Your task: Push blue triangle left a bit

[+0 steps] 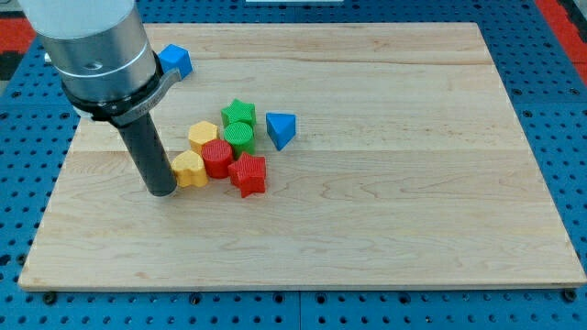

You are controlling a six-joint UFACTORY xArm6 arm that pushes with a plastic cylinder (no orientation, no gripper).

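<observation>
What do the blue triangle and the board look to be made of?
Blue triangle: probably plastic, one solid colour, matte, with faint ridged faces that hint at 3D printing. Board: light wood, visible grain and plank seams, smooth low-sheen finish. My tip is at the view's left of the cluster, beside a yellow block.

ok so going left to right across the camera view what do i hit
my tip → blue block → yellow heart → yellow hexagon → red round block → green star and green round block, about level → red star → blue triangle
</observation>
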